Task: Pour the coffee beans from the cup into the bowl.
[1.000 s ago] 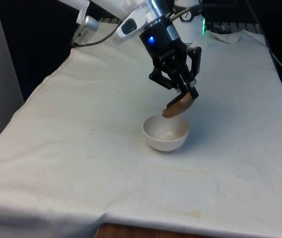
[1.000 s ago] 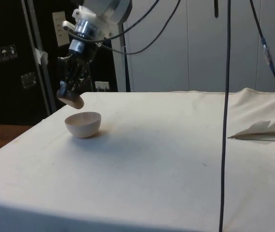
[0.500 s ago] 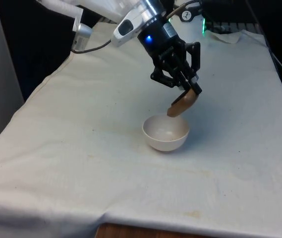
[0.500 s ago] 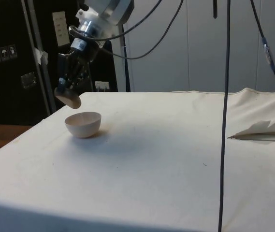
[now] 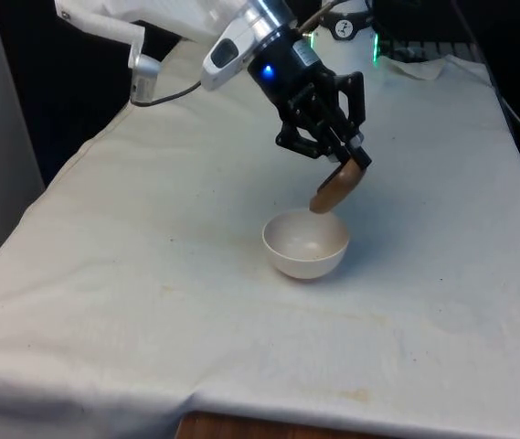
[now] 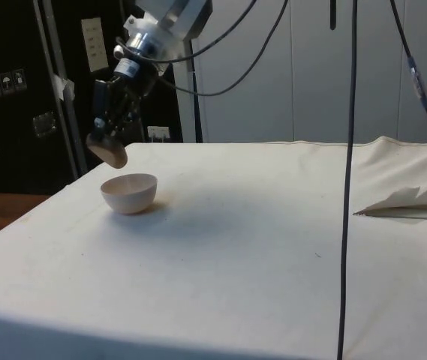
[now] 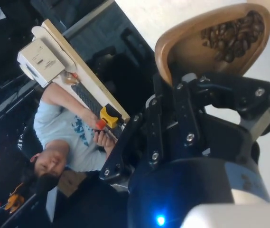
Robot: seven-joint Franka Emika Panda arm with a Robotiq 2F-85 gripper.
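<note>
The pour is underway but not done. In the wrist view, dark coffee beans [image 7: 232, 35] sit heaped against one end of the shallow brown wooden cup [image 7: 206, 45], so they have slid toward the rim without leaving it. The white bowl [image 5: 304, 245] looks bare inside as far as can be told.

The black hand [image 5: 349, 163] is clamped on the cup's [image 5: 337, 189] rim, gripping it edgewise. In the front view the cup hangs tilted, its low end pointing toward 7 o'clock, just above the bowl's rim at about the bowl's 1 o'clock edge, not touching it. In the side view the cup [image 6: 109, 152] hangs above the bowl [image 6: 129, 192], over the bowl's 10 o'clock edge, with a clear gap between them.

The white arm reaches in from about 11 o'clock in the front view, its wrist angled steeply down, so the hand [image 6: 106, 129] points toward the table [image 5: 150, 274] at a slant.

Judging from this, the next move calls for a steeper roll of the wrist so the beans spill over the lip. The cup's low end probably needs to sit more squarely over the bowl's middle first, since beans dropped near the edge could bounce onto the white cloth.

A person in a light shirt sits beyond the table in the wrist view.
</note>
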